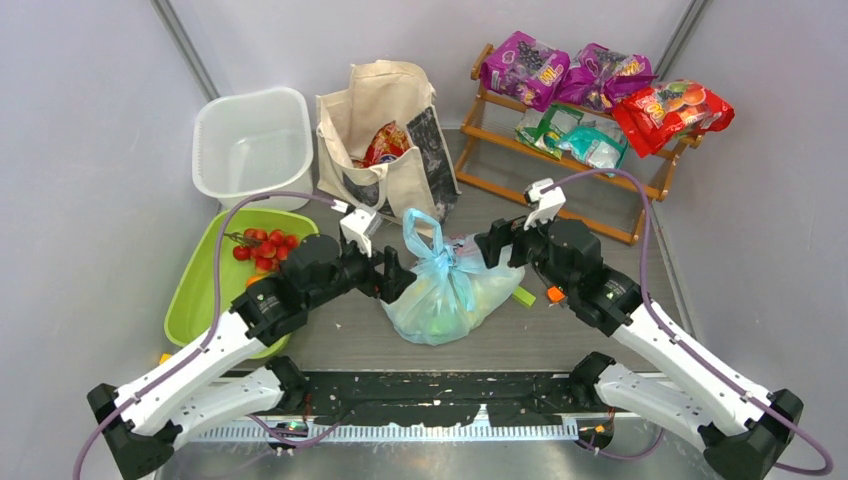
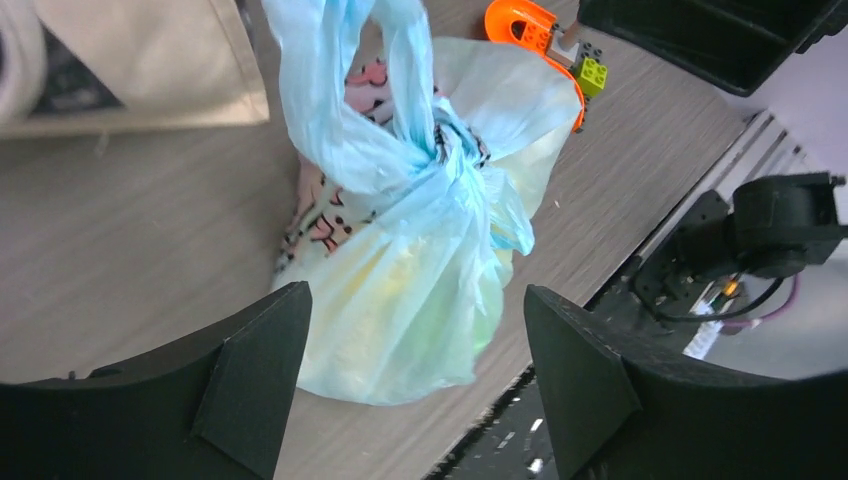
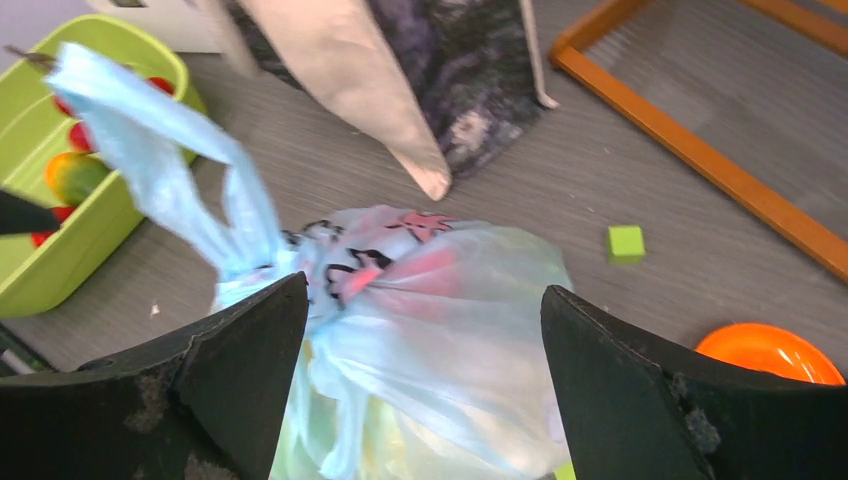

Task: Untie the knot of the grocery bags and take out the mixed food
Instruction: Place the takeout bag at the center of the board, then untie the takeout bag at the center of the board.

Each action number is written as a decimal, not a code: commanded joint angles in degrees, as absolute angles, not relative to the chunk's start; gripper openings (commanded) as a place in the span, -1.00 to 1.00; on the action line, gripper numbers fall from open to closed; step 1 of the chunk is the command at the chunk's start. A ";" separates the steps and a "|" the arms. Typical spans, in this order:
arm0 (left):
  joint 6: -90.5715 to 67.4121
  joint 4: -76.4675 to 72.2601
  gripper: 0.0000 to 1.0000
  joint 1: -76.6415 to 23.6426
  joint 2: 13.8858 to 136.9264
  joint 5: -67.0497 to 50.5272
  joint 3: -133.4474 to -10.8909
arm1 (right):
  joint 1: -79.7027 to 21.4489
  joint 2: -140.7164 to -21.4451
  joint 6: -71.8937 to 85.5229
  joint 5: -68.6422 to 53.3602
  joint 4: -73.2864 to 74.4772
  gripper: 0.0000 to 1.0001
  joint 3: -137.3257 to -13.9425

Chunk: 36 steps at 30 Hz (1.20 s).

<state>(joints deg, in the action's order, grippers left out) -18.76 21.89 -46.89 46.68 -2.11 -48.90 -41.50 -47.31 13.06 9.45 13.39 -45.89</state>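
Note:
The light-blue plastic bag (image 1: 445, 295) lies on the table between my arms, tied shut. Its knot (image 1: 441, 262) is bunched on top, with the loop handles (image 1: 424, 228) standing up above it. Yellow and green shapes show faintly through the plastic (image 2: 400, 300). My left gripper (image 1: 396, 278) is open at the bag's left side, and the knot (image 2: 440, 150) lies ahead of its jaws (image 2: 415, 330). My right gripper (image 1: 490, 246) is open at the bag's right side, pointing at the bag (image 3: 440, 340) with the knot (image 3: 270, 265) ahead of its left finger. The cream canvas tote (image 1: 385, 135) stands behind, with a red packet (image 1: 388, 143) inside.
A white tub (image 1: 252, 145) stands at the back left. A green tray (image 1: 190, 300) holding red tomatoes (image 1: 262, 247) is beside my left arm. A wooden rack (image 1: 560, 150) at the back right carries purple, teal and red packets (image 1: 670, 108). A small green block (image 3: 626, 243) and an orange piece (image 3: 770, 352) lie right of the bag.

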 commanded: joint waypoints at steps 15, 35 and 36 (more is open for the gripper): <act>-42.70 9.05 0.50 -60.63 63.81 18.90 -49.96 | -34.67 -43.51 18.85 4.92 13.97 0.65 -40.04; -40.11 11.74 -0.17 -62.01 73.92 23.21 -54.87 | -34.74 -42.63 19.34 3.31 12.66 0.60 -38.20; -40.08 11.75 -0.17 -62.09 74.10 23.24 -54.99 | -34.75 -42.69 19.34 3.24 12.66 0.60 -38.13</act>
